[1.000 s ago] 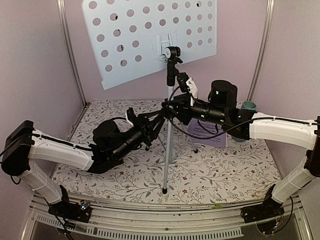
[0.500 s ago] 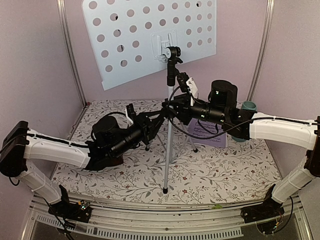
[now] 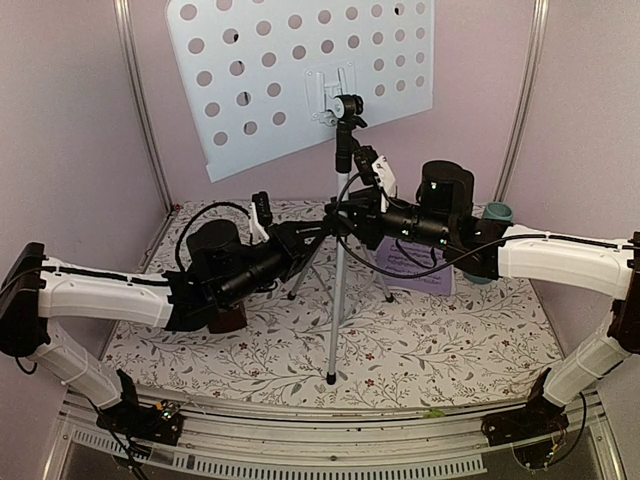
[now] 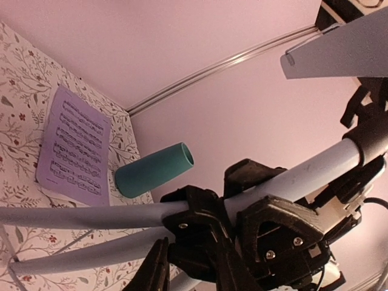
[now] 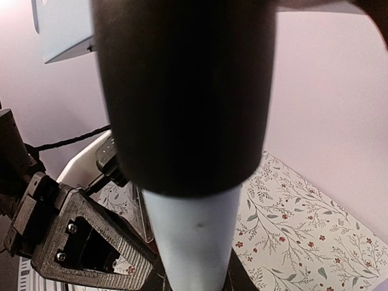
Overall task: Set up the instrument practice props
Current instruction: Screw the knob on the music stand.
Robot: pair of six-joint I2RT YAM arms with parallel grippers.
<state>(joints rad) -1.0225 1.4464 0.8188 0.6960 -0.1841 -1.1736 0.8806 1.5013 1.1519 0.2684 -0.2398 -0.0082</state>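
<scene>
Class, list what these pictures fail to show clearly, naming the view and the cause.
- Metronome: top view, nearly all under the left arm.
- Teal cup: top view, body behind the right arm.
- Music stand: top view, desk cut by the upper edge.
- Left end effector: both views, grip lost among black tripod parts.

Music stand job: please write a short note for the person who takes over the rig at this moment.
Grippers: the right gripper is shut on the pole of the music stand. The left gripper is at the tripod hub, grip unclear.
Done: the stand is upright, legs spread on the floral mat.
Sheet music lies flat on the mat, back right. The metronome sits under the left arm.
Left, probably: sheet music onto the stand.
</scene>
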